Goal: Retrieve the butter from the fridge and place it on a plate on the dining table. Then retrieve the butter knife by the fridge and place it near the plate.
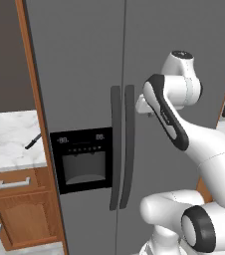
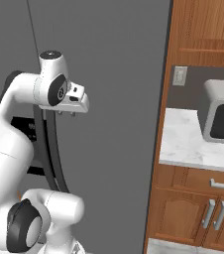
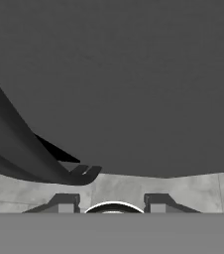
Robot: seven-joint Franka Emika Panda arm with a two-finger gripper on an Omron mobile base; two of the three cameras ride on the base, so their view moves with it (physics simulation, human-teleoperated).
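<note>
The tall grey two-door fridge is shut, its long dark handles at frame centre in the left base view. The claw hangs just in front of the right door, at upper left of the right base view; its tips stand partly apart, gripping nothing. The slim dark butter knife lies on the white marble counter at left.

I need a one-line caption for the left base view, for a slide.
White robot arm reaches toward the closed tall grey two-door fridge; a small dark butter knife lies on the marble counter beside it.
</note>
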